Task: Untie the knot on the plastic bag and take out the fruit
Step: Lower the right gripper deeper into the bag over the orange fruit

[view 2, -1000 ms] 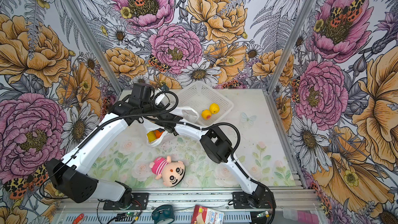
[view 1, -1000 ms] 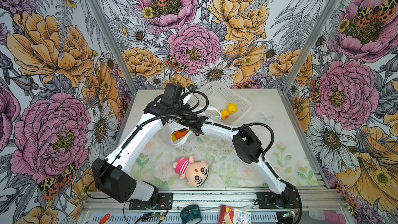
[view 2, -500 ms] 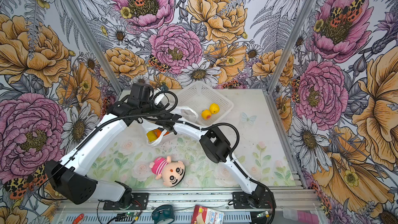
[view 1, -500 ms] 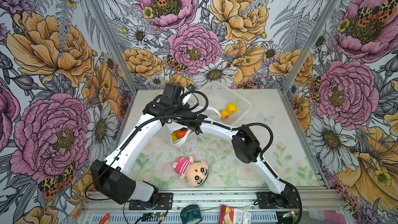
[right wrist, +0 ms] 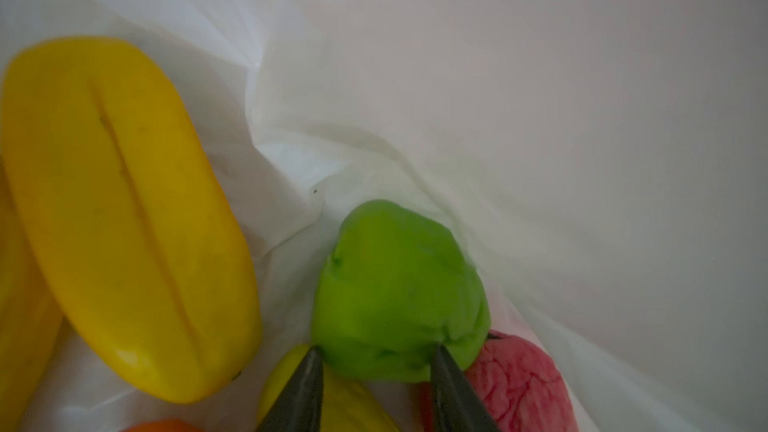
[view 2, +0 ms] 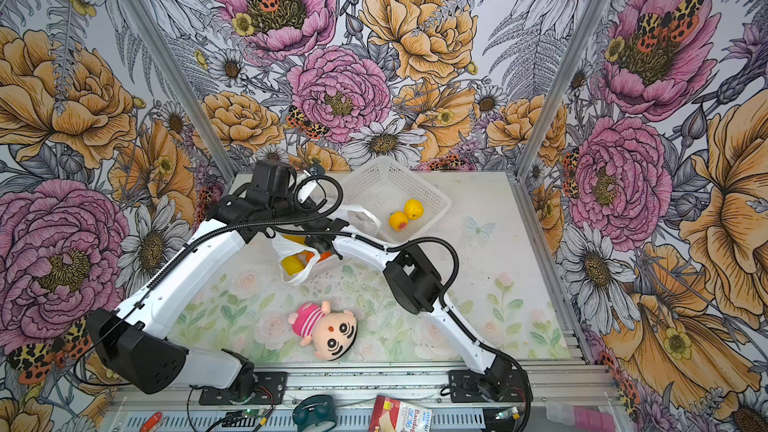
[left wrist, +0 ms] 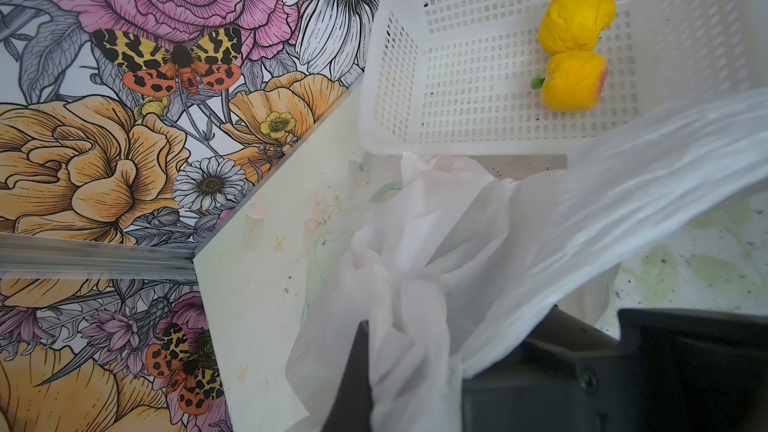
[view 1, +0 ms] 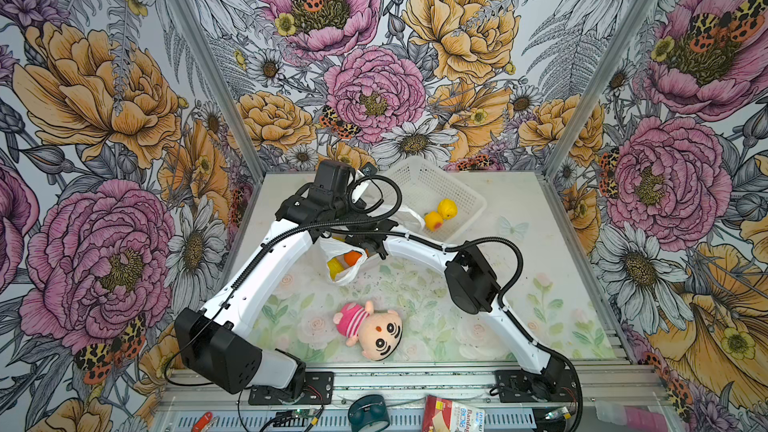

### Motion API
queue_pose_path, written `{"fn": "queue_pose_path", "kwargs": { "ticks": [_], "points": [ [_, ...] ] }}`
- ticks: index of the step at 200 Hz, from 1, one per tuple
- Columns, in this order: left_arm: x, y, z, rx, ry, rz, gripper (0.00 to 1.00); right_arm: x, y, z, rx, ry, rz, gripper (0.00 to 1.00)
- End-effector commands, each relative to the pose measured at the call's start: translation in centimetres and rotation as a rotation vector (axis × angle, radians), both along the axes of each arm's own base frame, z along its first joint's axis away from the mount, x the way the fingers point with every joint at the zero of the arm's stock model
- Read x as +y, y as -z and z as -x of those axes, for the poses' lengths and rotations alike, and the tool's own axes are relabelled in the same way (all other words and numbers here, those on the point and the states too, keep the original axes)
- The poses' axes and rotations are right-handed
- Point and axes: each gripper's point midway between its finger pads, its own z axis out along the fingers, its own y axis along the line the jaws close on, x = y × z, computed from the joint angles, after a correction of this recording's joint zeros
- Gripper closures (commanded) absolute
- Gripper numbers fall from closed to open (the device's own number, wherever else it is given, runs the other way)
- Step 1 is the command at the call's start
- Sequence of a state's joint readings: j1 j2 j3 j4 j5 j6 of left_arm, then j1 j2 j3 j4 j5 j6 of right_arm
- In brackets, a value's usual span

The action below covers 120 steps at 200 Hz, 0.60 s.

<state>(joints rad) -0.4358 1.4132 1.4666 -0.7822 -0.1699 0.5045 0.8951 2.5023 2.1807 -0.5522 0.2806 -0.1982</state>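
The plastic bag (view 1: 347, 274) hangs open at the table's middle, a white translucent sack with an orange fruit (view 1: 352, 257) and a yellow one showing inside. My left gripper (left wrist: 411, 384) is shut on a bunched fold of the bag (left wrist: 457, 222) and holds it up. Inside the bag, my right gripper (right wrist: 376, 349) has both fingertips pressed into the sides of a green fruit (right wrist: 395, 284). Around it lie a long yellow fruit (right wrist: 124, 209) and a pink-red one (right wrist: 519, 376). The knot is out of view.
A white perforated basket (view 1: 465, 195) stands at the back, just right of the bag, with two yellow fruits (view 1: 446, 208) in it. A pink-striped plush doll (view 1: 370, 326) lies near the front edge. Both arms cross above the bag.
My right gripper's jaws have closed in from wide open onto the green fruit inside the bag. The left arm still holds the bag up in the same place.
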Motion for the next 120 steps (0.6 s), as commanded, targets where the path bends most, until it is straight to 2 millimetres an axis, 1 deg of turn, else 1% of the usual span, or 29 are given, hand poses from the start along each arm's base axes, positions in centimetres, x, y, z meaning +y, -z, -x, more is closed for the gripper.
{"fn": "queue_pose_path", "kwargs": {
  "ticks": [1,15,23,31,51,60,75,81,98,112,120],
  "points": [
    [0.2,-2.0,0.3,-0.043,0.006,0.034,1.00,-0.9,0.5,1.8,0.104,-0.014,-0.008,0.67],
    [0.3,-2.0,0.3,-0.042,0.002,0.035,1.00,-0.5,-1.5,2.5,0.103,-0.028,-0.081,0.71],
    [0.3,-1.9,0.2,-0.040,0.002,0.035,1.00,-0.4,-2.3,2.9,0.099,-0.035,-0.117,0.73],
    [0.3,-1.9,0.2,-0.040,-0.002,0.035,1.00,-0.3,-3.8,3.2,0.081,-0.044,-0.165,0.73],
    [0.4,-1.9,0.1,-0.039,-0.007,0.037,1.00,-0.6,-5.9,4.0,0.048,-0.065,-0.256,0.76],
    [0.4,-1.9,0.1,-0.039,-0.008,0.042,1.00,-0.6,-6.5,4.4,0.033,-0.085,-0.293,0.78],
    [0.4,-1.8,0.0,-0.036,-0.009,0.043,1.00,-0.5,-6.5,5.0,0.016,-0.123,-0.355,0.84],
    [0.5,-1.8,0.0,-0.036,-0.010,0.044,1.00,-0.6,-5.9,5.2,0.027,-0.135,-0.379,0.85],
    [0.4,-1.8,0.0,-0.033,-0.010,0.045,1.00,-0.8,-5.5,4.9,0.046,-0.137,-0.442,0.85],
    [0.5,-1.9,0.0,-0.036,-0.011,0.045,1.00,-1.1,-5.1,4.4,0.035,-0.109,-0.425,0.86],
    [0.4,-2.0,0.1,-0.039,-0.009,0.049,1.00,-1.5,-5.1,4.2,0.020,-0.092,-0.408,0.84]
  ]
}}
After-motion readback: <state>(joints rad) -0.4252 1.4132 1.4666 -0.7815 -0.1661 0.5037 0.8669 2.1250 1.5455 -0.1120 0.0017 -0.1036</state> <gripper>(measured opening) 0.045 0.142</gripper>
